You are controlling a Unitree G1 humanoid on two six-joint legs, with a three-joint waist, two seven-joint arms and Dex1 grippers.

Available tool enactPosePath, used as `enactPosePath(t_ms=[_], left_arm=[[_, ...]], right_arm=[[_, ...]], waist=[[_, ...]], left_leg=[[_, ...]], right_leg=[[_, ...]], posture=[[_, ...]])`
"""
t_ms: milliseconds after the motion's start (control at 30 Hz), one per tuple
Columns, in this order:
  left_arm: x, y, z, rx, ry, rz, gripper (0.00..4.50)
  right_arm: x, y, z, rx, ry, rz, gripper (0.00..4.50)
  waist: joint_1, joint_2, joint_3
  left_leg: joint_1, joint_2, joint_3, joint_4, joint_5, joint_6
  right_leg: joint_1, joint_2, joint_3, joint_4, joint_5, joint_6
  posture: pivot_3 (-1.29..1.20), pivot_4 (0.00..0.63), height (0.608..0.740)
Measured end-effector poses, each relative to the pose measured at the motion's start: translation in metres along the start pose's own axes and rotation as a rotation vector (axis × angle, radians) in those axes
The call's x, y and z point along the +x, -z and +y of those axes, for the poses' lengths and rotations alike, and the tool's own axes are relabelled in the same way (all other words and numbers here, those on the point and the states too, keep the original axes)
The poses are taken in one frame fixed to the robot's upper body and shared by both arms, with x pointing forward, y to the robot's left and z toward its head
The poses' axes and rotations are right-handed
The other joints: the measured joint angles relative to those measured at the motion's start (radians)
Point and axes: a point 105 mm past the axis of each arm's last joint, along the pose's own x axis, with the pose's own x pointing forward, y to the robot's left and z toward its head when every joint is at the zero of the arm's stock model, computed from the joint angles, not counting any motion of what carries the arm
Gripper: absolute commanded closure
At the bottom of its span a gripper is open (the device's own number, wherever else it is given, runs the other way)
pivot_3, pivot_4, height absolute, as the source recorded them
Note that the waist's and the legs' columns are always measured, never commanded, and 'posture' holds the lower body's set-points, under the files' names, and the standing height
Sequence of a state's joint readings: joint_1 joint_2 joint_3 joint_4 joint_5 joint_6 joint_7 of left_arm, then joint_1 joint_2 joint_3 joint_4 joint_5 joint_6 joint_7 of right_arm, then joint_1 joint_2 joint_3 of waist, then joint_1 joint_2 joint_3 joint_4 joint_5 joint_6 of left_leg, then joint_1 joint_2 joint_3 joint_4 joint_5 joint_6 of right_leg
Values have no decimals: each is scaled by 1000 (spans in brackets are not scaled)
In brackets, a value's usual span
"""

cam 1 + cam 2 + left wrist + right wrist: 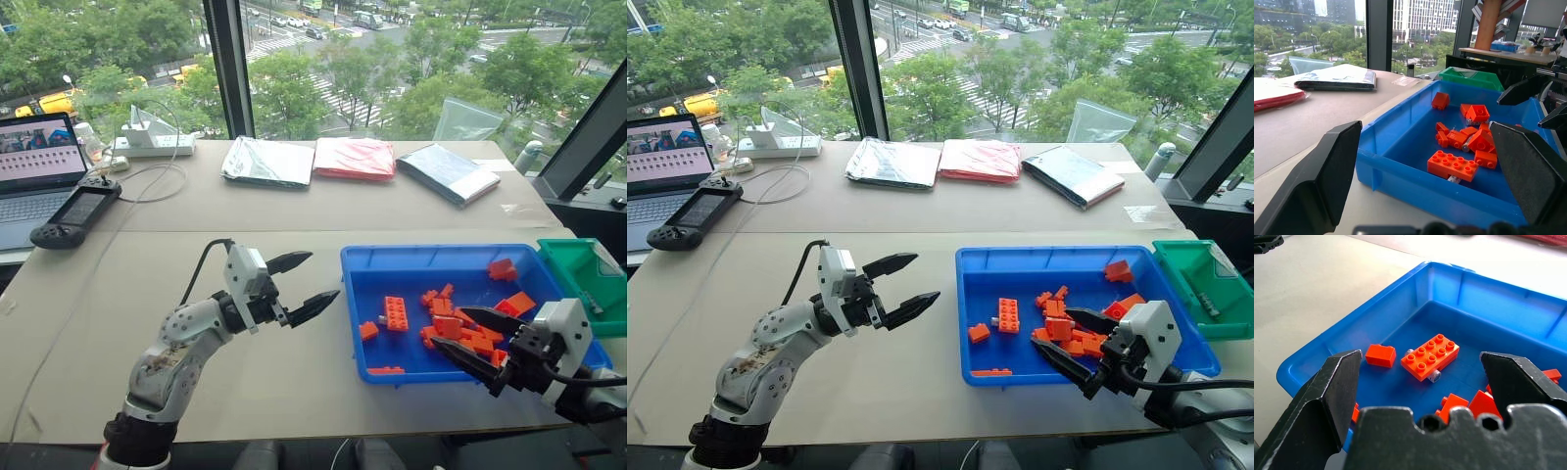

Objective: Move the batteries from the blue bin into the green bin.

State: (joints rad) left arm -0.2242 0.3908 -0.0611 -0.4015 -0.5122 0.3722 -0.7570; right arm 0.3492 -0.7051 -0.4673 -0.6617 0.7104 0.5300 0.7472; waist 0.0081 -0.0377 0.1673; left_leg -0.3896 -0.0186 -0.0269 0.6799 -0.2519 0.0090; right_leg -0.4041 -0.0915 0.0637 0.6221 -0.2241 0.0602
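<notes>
The green bin [1205,284] sits just right of the blue bin [1058,259] holding bricks [1004,315].

The table [265,323] is bare between the left gripper [302,284] and the near-left wall of the blue bin [411,257], so that approach is free. Inside the bin, its left part holds just a flat orange plate [396,312], a small brick [368,330] and a larger one, with blue floor around them; a heap of orange bricks [460,328] crowds the right part. The right gripper [480,340] (jaws spread wide) hangs over the bin's near-right corner, blocking entry there. The green bin [578,259] sits just beside the blue bin's right wall. Three flat packets [358,159] lie well behind.
</notes>
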Motion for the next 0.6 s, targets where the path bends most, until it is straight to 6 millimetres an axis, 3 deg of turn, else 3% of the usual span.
enactPosePath(t_ms=[333, 400, 467, 533, 600], left_arm=[[0, 1, -9, -8, 83, 11, 0], [-1, 1, -11, -13, 120, 23, 0], [-3, 1, -14, -11, 157, 37, 0], [-3, 3, -16, -13, 173, 43, 0], [-3, 3, -16, -15, 176, 44, 0]], right_arm=[[-1, 3, -11, -25, 94, 26, 8], [0, 0, -24, -32, 165, 35, 8], [-5, 1, -52, -55, 308, 95, 8], [-18, 11, -76, -74, 443, 191, 8], [-26, 21, -87, -71, 517, 258, 8]], waist=[[0, 0, 0], [-3, 0, 0], [-4, 1, 0], [1, 1, 0], [3, 1, 0]], left_leg=[[0, 0, 0, 0, 0, 0], [0, 0, 0, 0, 0, 0], [0, 0, 1, 0, 0, 0], [0, -1, 1, 0, 0, 0], [-1, -1, 2, -1, 0, 0]], right_leg=[[0, 0, 0, 0, 0, 0], [0, 0, 0, 0, 0, 0], [0, 0, 0, 0, 0, 0], [0, 0, 0, 0, -1, 0], [-1, 0, -1, 0, -1, -1]], posture=[[0, 150, 740], [0, 150, 740], [0, 150, 740], [0, 150, 740], [0, 150, 740]])
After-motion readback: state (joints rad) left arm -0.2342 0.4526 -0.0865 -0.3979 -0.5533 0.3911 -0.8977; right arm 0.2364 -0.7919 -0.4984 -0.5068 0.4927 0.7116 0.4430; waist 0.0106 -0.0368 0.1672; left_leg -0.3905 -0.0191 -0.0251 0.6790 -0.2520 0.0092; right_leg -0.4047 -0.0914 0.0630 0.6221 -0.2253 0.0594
